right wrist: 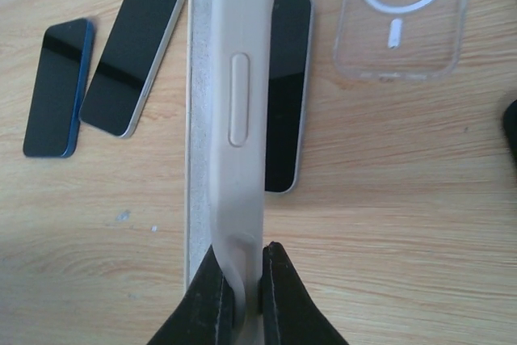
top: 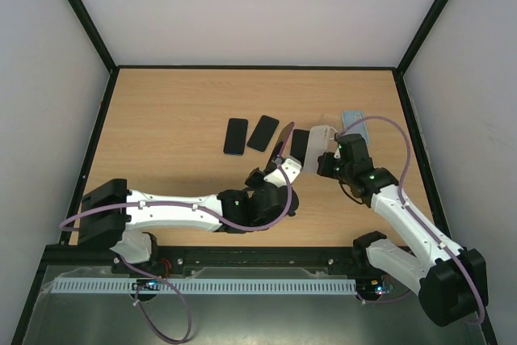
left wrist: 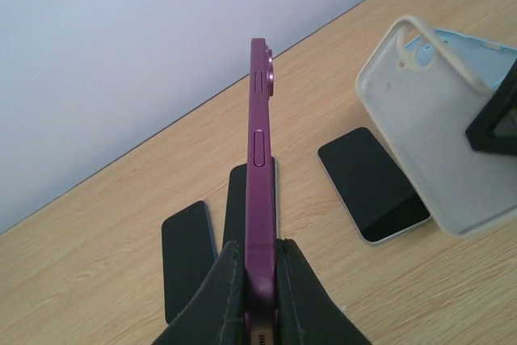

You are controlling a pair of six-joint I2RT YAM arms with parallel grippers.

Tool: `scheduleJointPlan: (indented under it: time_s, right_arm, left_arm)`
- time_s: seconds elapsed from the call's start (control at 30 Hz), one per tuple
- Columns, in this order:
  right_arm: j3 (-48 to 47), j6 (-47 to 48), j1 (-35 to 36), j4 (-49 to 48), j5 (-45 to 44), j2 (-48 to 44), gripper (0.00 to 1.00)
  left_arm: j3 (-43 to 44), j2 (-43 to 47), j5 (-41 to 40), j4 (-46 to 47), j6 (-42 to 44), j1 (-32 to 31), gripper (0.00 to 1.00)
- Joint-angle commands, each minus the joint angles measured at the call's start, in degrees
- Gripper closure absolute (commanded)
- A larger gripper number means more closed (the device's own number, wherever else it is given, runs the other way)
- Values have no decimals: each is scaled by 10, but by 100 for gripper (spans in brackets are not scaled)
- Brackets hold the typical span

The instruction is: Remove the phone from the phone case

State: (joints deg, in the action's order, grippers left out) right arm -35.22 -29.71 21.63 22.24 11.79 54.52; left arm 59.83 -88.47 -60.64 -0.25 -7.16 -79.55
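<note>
The purple phone is out of its case and stands on edge above the table, pinched at its lower end by my shut left gripper. From above, the phone and left gripper sit mid-table. The cream-white phone case is empty, with its hollow inside facing the phone. My right gripper is shut on the case's side wall, which buckles between the fingers. Case and right gripper hang just right of the phone, a small gap between them.
Three dark phones lie face up on the wood: one blue-edged, one pale-edged, and one under the held case. A clear case with a ring mark and a light-blue case lie at the right. Black frame rails border the table.
</note>
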Motion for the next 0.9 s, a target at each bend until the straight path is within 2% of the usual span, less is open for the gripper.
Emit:
scheduleJointPlan:
  time_s: [0.0,0.2,0.57,0.7,0.87]
  right_arm:
    - [-37,34,-19,3,-35,8,98]
    - [-84,115,-55,-6,-23,43,98]
    - [-96,288,-70,52,-45,-5,98]
    - [-100,316,-105,71,-8,-22,98]
    - [-116,332,-115,85,19,-6,98]
  left_arm:
    - [-4,24,-28,-19,-19,-1,98]
    - [-5,17,-12,-105,-41,-3,98]
    - [-14,-56,-25,-279,-109,-12,97]
    - [-16,-100,-24,-309,-131,-12,97]
    - [-21,-159,0,-311,-142,-9,97]
